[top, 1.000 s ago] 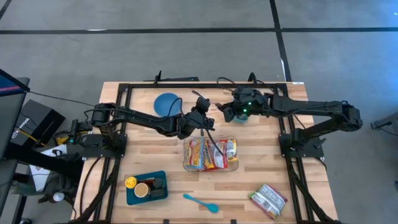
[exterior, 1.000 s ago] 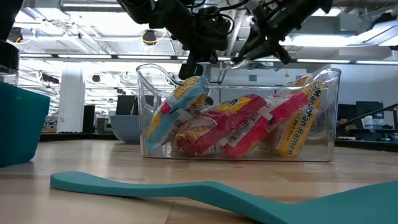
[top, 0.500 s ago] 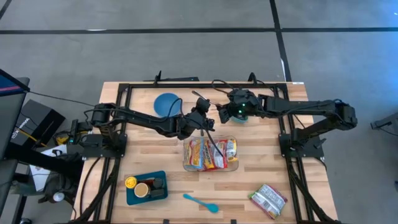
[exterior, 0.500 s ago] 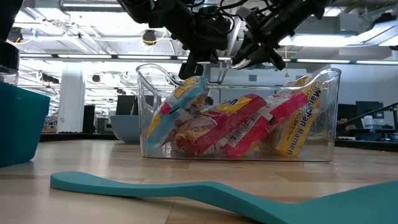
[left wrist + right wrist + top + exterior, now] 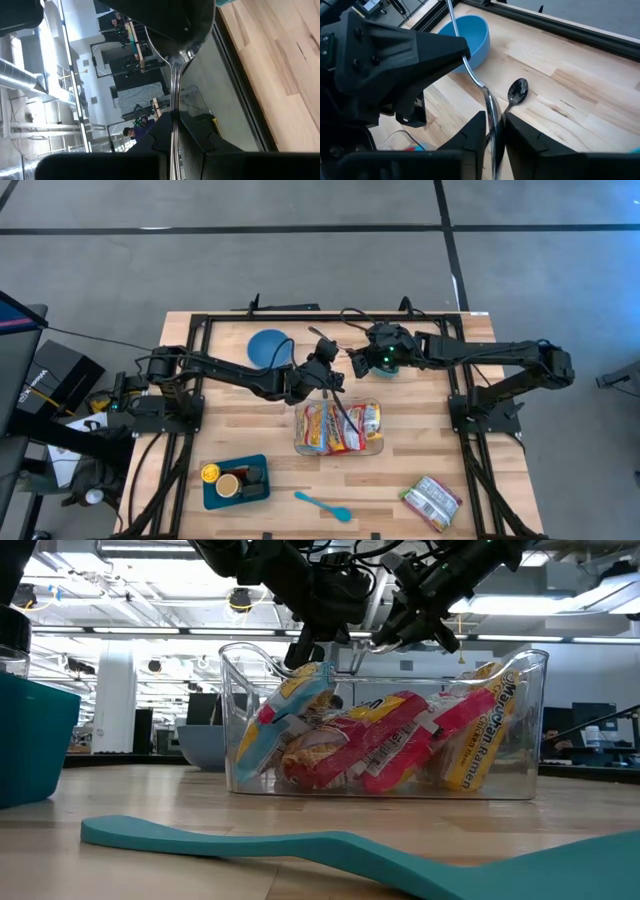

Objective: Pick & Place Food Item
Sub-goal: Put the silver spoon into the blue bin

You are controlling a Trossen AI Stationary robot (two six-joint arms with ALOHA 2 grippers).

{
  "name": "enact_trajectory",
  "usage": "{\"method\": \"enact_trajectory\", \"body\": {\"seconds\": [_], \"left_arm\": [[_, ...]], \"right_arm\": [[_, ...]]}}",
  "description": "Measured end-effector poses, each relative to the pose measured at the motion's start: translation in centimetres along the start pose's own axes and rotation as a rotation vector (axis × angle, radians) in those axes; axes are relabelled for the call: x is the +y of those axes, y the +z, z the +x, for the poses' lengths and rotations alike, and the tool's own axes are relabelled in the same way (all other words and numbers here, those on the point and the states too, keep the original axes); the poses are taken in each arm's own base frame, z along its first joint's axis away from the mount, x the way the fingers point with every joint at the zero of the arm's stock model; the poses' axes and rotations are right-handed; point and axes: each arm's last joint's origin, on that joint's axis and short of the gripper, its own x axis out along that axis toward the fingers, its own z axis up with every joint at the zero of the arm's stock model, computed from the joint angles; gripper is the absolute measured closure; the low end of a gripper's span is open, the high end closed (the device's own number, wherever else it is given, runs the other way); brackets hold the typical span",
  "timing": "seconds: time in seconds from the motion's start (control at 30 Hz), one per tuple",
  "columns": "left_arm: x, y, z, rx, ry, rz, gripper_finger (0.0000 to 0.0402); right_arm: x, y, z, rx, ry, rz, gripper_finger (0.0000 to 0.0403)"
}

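Item: ramen packets (image 5: 338,428), red and yellow wrappers, crinkled. They are lying packed in the clear container (image 5: 297,442) at mid-bench (image 5: 400,470).

Outstanding: one loose packet (image 5: 431,502) is waiting at the bench's near right corner, untouched.

Left pincer (image 5: 328,370) is hovering just behind the container, clamped on a metal spoon (image 5: 174,90).

Right pincer (image 5: 358,362) is hovering beside it. Cannot tell its state.

Both arms matte black, chunky angular links, loose black cables looping at wrists. Right gripper (image 5: 352,363) housing: green LED lit, behind the jaws.
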Motion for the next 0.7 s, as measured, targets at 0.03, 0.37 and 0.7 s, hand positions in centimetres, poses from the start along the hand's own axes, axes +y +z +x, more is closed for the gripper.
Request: {"method": "enact_trajectory", "body": {"seconds": [0.03, 0.37, 0.7], "left_arm": [[0.00, 0.00, 0.00, 0.000, 0.000, 0.000, 0.0389], [0.04, 0.00, 0.00, 0.001, 0.002, -0.001, 0.0389], [0.06, 0.03, -0.02, -0.008, 0.002, -0.006, 0.0324]], "right_arm": [[0.00, 0.00, 0.00, 0.000, 0.000, 0.000, 0.0343], [-0.04, -0.04, 0.00, 0.003, -0.005, -0.001, 0.0396], [0.05, 0.00, 0.01, -0.002, 0.003, 0.011, 0.0398]]}}
